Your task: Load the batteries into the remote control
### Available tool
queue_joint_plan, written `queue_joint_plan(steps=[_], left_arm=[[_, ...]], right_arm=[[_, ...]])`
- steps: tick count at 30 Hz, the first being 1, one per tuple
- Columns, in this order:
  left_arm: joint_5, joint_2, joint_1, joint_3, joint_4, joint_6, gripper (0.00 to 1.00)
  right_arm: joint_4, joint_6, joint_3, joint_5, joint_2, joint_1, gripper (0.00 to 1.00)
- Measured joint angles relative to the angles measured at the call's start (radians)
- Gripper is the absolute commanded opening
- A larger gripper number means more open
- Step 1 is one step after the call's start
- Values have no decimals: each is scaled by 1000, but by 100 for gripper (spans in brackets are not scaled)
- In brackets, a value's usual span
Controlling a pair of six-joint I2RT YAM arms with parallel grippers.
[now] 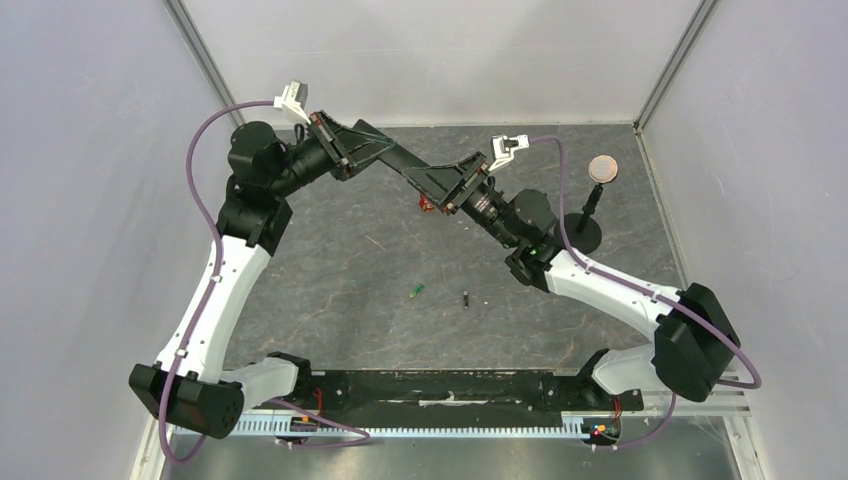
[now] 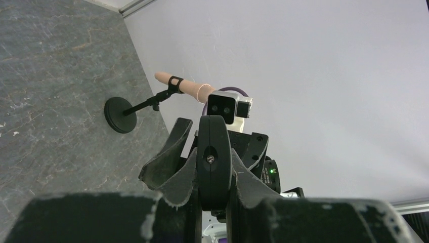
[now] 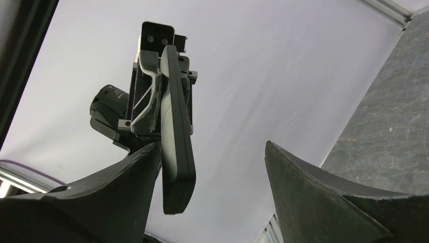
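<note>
- Progress: no cell is loaded. The green battery (image 1: 416, 292) and the dark battery (image 1: 467, 298) lie near each other on the counter (image 1: 330, 300), at the centre of the overhead view and well apart from both pincers.
- The remote control (image 1: 412, 170) is off the counter, raised in the air at upper centre of the overhead view.
- Whether the battery cover is off cannot be told; only the narrow edge of the remote control faces the wrist cameras.
- Left to do, by judgement: expose the compartment, pick up each cell, seat both.
- Left pincer (image 1: 372, 142): clenched on one end of the remote control. The arm reaches from lower left up to upper left, with the wrist turned toward the centre.
- Right pincer (image 3: 212, 146): released, jaws spread wide around the free end; one finger (image 3: 136, 172) appears to touch the remote control. The arm comes in from lower right.
- The stand (image 1: 586, 234) sits at upper right, clear of both arms.
</note>
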Motion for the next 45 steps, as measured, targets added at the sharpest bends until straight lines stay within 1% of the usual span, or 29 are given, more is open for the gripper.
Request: queue_joint_plan(steps=[3,9,11,19,24,28,32,34,38,41,43,45], left_arm=[[4,-6,0,-8,-1,0,2],[5,-13,0,-14,-2,0,2],[10,-14,0,-14,-1,0,2],[21,-14,2,-21,-2,-6,2],[29,-2,0,-35,-4,-10,2],[29,6,-1,-41,-8,-10,2],[29,6,0,-43,-9,-10,2],[31,6,1,-44,-8,-10,2],[48,6,5,-44,-1,-10,2],[57,6,11,-44,-2,-10,2],[70,6,17,-43,-9,-9,2],[74,6,19,-43,-25,-4,2]], right_arm=[[13,14,9,-7,17,-4,74],[36,41,13,-19,32,-11,71],[46,50,13,-25,35,-15,68],[98,73,-8,-46,40,-19,47],[152,81,-68,-51,26,-23,42],[180,81,-111,-56,12,-28,36],[216,82,-140,-62,0,-29,18],[232,87,-145,-67,-3,-30,13],[248,92,-147,-85,-2,-33,13],[251,92,-149,-94,-2,-34,18],[253,92,-152,-104,-2,-34,24],[255,92,-160,-109,-2,-34,25]])
